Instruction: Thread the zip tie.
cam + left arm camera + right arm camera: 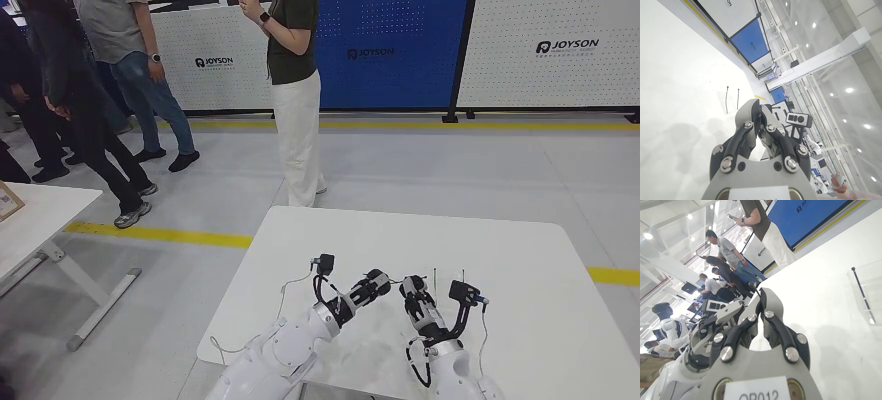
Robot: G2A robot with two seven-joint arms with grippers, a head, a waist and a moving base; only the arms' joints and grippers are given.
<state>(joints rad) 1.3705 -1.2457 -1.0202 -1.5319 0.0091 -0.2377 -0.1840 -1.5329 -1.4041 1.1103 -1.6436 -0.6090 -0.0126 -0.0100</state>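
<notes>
Left gripper (759, 107) fingers clenched on thin black tie (759, 116), right gripper (761, 295) fingers likewise clamping a tie, two spare ties (726, 100) upright in a clear holder on tabletop (677, 75) nearby.

A logo with lettering is printed in dark on the white wall panels (567, 46) and, fainter, on the blue panel (385, 53) between them. A white label (757, 391) with dark letters and digits, cut off by the picture's edge, is stuck on the base of the right gripper (759, 296).
</notes>
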